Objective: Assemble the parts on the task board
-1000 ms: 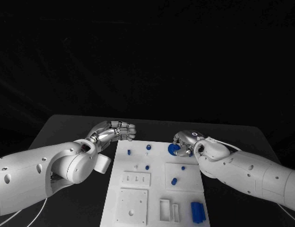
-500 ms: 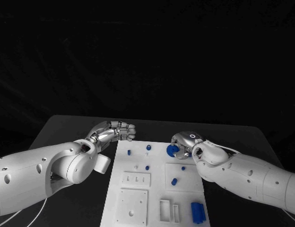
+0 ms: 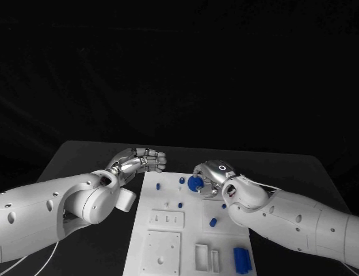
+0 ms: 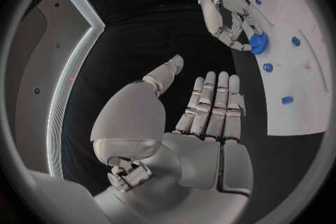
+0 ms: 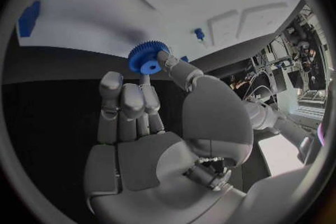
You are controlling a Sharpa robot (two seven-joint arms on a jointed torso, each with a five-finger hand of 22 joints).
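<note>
Moved: your right hand (image 3: 210, 177) has slid leftward over the far end of the board (image 3: 151, 230) since a second ago, carrying the blue gear (image 3: 196, 183) along with it. Left arm looks the same as before.
Progress: looks early to me. You've got the gear off the board but not seated anywhere yet. A few small blue pegs (image 3: 181, 180) stand or lie around the far half, one sits mid-board (image 3: 213, 221), and a blue block (image 3: 241, 259) lies at the near right corner. Several sockets in the near plates look unfilled, so most of the job is left, I'd guess.
Right hand: pinching the gear between thumb and fingertips; the wrist cam shows its toothed rim clearly. The other fingers lie close together beside the pinch.
Left hand (image 3: 140, 160): hanging just off the board's far left corner, holding nothing; fingers straight and side by side in its wrist cam, thumb apart.
Gear location: above the far end of the board, whether touching I can't tell.
</note>
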